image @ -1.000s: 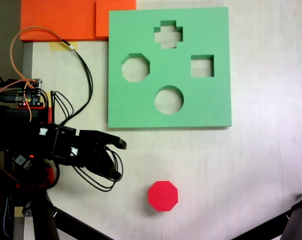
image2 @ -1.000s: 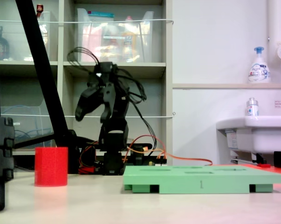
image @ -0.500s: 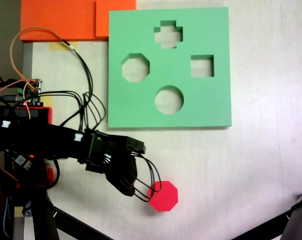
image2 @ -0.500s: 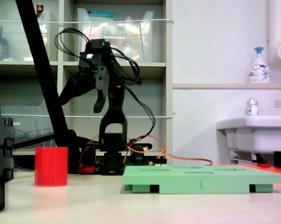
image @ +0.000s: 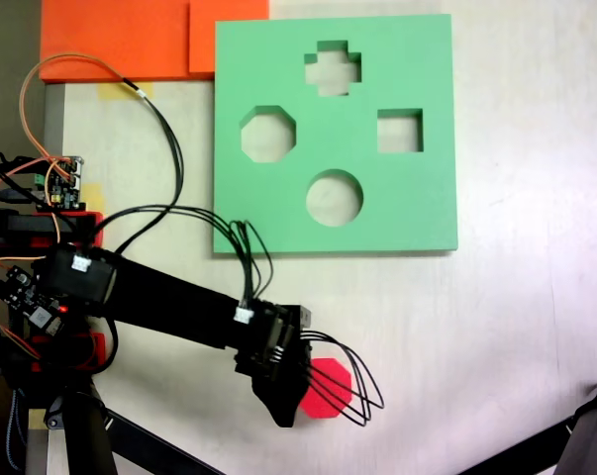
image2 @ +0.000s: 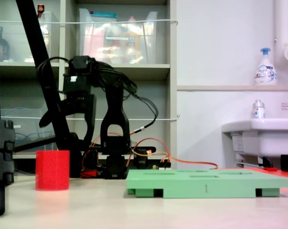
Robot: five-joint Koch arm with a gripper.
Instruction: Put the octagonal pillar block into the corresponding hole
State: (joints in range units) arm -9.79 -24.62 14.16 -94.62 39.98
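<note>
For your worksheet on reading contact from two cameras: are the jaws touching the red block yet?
Apart. In a fixed view from the side, the gripper hangs open above the red block, with shelf background between them. From above it overlaps the block.

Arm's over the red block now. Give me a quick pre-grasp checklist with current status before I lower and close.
1. Gripper over the octagonal pillar block: ok; in a fixed view it overlaps the block's left side.
2. Jaws open wide enough: ok in the side view, one finger splayed left, the other pointing down.
3. Gripper clear of the block top: ok, a gap shows in the side view.
4. Block upright on the table: ok.
5. Octagonal hole in the green board unobstructed: ok.
6. Cables clear of the block: ok; loops hang high above it.
</note>
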